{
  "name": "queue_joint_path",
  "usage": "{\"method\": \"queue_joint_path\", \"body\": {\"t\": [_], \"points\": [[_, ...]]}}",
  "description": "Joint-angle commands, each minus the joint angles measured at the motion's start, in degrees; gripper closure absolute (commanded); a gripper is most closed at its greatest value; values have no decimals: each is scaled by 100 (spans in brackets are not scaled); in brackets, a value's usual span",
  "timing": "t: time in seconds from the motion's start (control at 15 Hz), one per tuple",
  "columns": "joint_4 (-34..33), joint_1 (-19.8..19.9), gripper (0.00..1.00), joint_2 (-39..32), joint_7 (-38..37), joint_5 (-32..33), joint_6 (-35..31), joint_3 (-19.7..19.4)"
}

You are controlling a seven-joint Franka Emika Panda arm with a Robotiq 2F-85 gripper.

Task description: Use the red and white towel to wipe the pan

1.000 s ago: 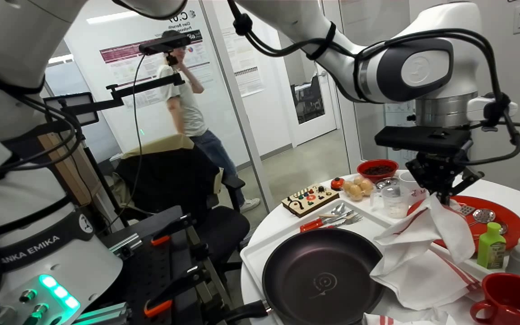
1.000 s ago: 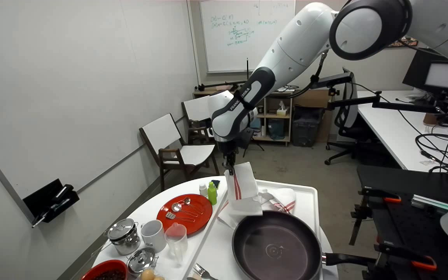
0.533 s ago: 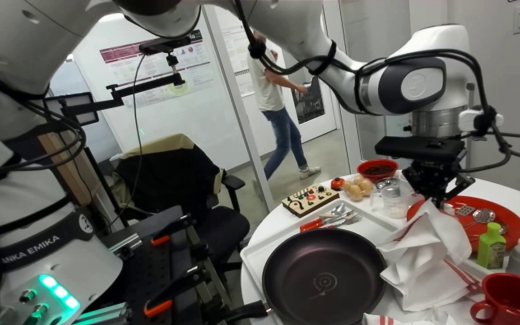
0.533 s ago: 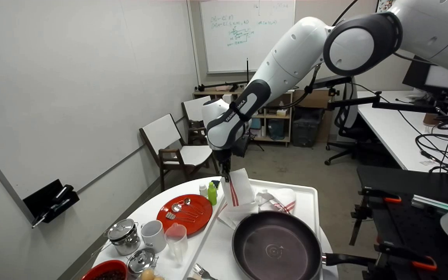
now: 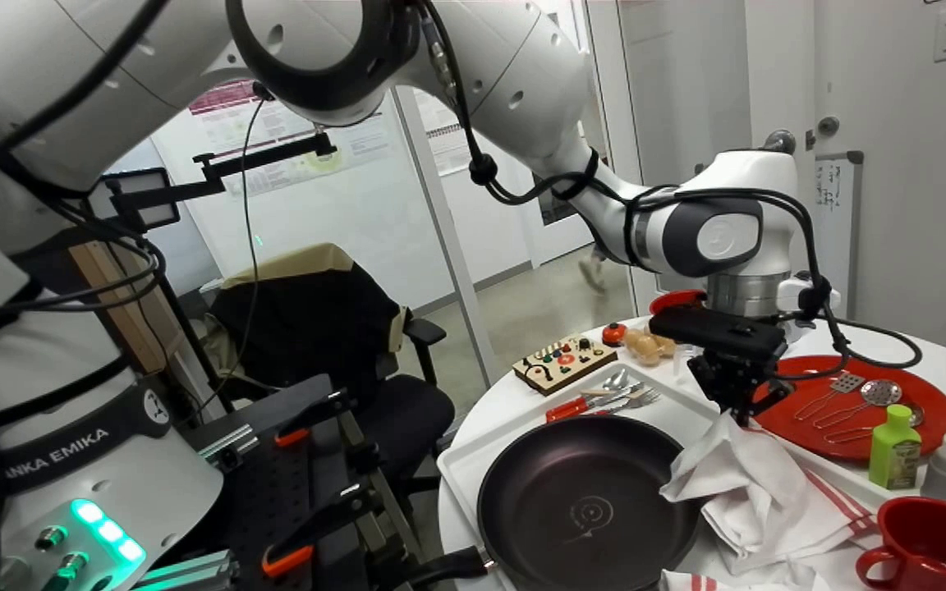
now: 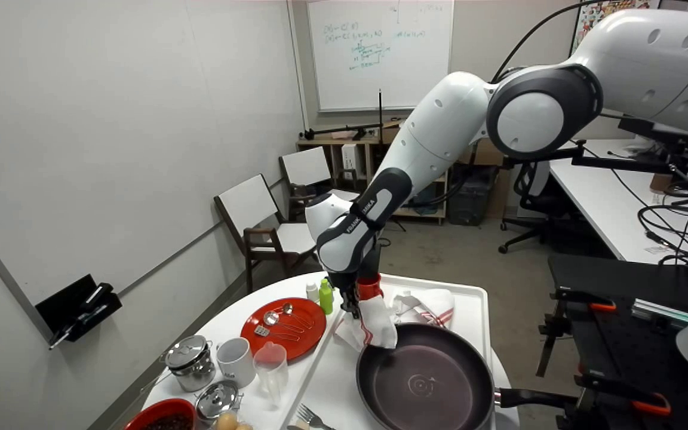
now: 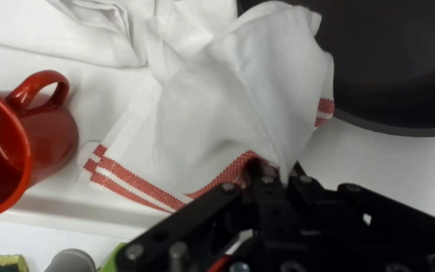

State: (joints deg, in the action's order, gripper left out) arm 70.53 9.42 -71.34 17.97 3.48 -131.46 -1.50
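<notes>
My gripper (image 7: 285, 172) is shut on the edge of a white towel with red stripes (image 7: 232, 102). In both exterior views the gripper (image 5: 740, 414) (image 6: 353, 307) points down beside the dark frying pan (image 5: 588, 501), low over the tray. The towel (image 5: 740, 476) (image 6: 378, 322) hangs bunched from the fingers, its lower part lying on the tray. Its free end overlaps the rim of the pan (image 6: 421, 382) on the gripper's side; I cannot tell if it touches. In the wrist view the pan (image 7: 391, 56) is at the upper right. The fingertips are partly hidden by cloth.
Another folded striped towel (image 6: 436, 304) (image 7: 81, 37) lies on the white tray (image 6: 469, 292). A red mug (image 5: 937, 542) (image 7: 47, 139) stands close by. A red plate with utensils (image 5: 801, 419), a green bottle (image 5: 894, 451) and cutlery (image 5: 604, 398) are around. The pan handle (image 6: 535, 398) sticks out past the tray.
My gripper has moved down and toward the pan with the towel held. The towel has sunk and bunched, and its free end now overlaps the pan's rim. A person behind has walked away.
</notes>
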Motion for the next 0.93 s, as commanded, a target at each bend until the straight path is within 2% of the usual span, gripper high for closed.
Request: {"method": "queue_joint_path", "body": {"t": [0.0,0.53,0.87], "points": [[-600,179,99,-381,-9,-46,312,38],[-1341,555,99,-668,-185,-71,406,-118],[-1604,536,99,-872,-143,5,452,-122]]}}
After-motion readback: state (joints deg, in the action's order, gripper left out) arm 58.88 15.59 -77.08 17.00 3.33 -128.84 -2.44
